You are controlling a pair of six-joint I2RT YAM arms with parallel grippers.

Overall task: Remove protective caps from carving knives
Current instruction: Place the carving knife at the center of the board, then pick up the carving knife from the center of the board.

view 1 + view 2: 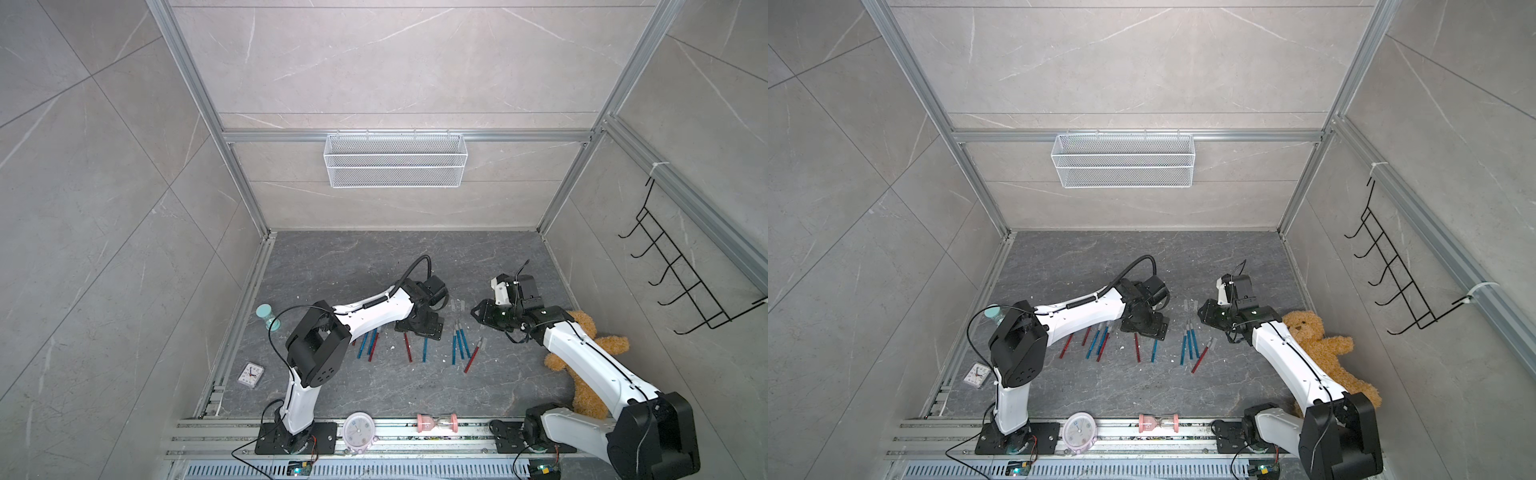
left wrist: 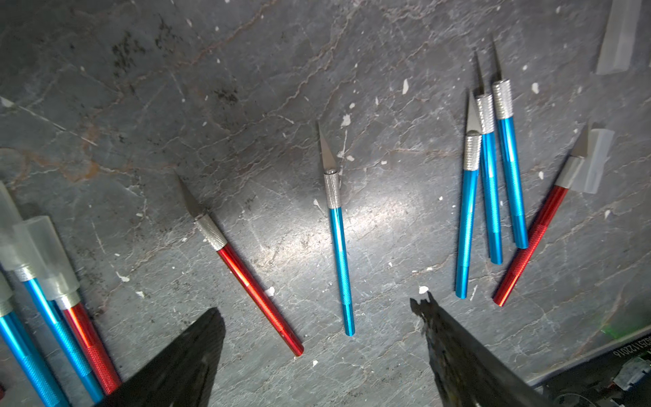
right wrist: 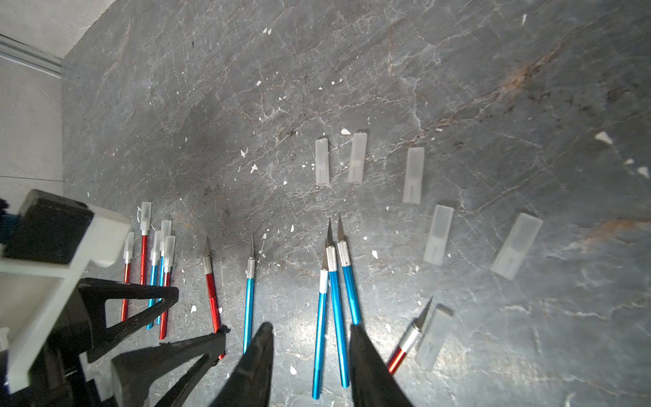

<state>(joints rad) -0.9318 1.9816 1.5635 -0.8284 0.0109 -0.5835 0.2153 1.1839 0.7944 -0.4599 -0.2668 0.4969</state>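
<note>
Several carving knives lie in a row on the dark slate floor. The left group (image 3: 151, 253) wears protective caps (image 2: 38, 246). A bare red knife (image 2: 246, 267), a bare blue one (image 2: 338, 246), three bare blue ones (image 2: 489, 176) and another bare red one (image 2: 532, 243) lie further right. Several loose caps (image 3: 414, 174) lie beyond the blades, and one more (image 3: 433, 338) lies beside the rightmost red knife. My left gripper (image 2: 317, 313) hangs open over the tail ends of the middle two knives. My right gripper (image 3: 310, 329) is open above the three blue knives, holding nothing.
A teddy bear (image 1: 590, 357) lies under the right arm. A small white clock (image 1: 250, 376) and a teal hourglass (image 1: 266, 316) sit at the left edge. A pink clock (image 1: 359, 432) and a pink hourglass (image 1: 437, 422) rest on the front rail. White specks litter the floor.
</note>
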